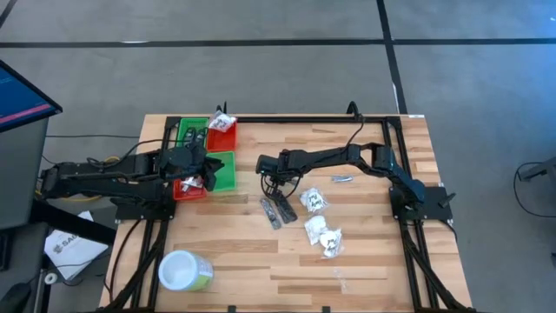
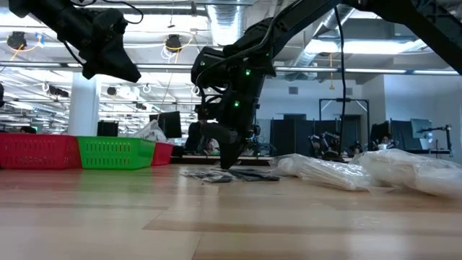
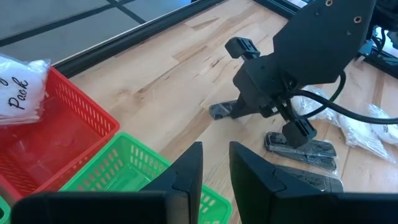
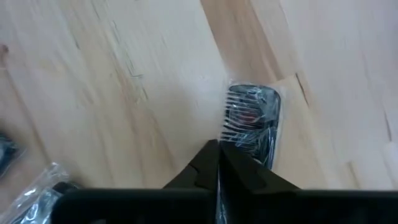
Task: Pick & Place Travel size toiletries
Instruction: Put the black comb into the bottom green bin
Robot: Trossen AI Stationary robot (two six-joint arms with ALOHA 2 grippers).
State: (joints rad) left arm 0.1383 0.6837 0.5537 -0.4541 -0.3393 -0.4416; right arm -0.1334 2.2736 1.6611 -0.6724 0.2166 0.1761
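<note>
The travel size toiletries lie flat on the wooden table point(image 1: 365, 261): two dark packets point(image 1: 276, 209), three white crinkly packets point(image 1: 315, 201), and a small silver piece point(image 1: 341, 178). One dark item in clear wrap point(image 4: 254, 121) lies apart from them, under my right gripper point(image 4: 216, 148), which points steeply down and is shut at that item's edge. My left gripper point(image 3: 216, 152) hangs open above the green bin point(image 3: 118, 168) with nothing between its fingers. A white printed packet point(image 3: 18, 93) rests in the far red bin point(image 3: 62, 134). My right gripper comes from above, slanting down, and its shut fingertips meet at the wrapper's edge point(image 4: 227, 138), on one long side of the dark item. The fingers themselves hide how much wrap is between them. The item lies flat on the table, one end point(image 3: 219, 111) sticking out past the fingers.
Red and green bins point(image 1: 208, 156) stand together at the table's left under my left arm. A white-lidded green tub point(image 1: 184, 271) stands at the near left. A black frame point(image 1: 304, 117) runs along the table's far edge. Bare wood lies between the bins and the packets.
</note>
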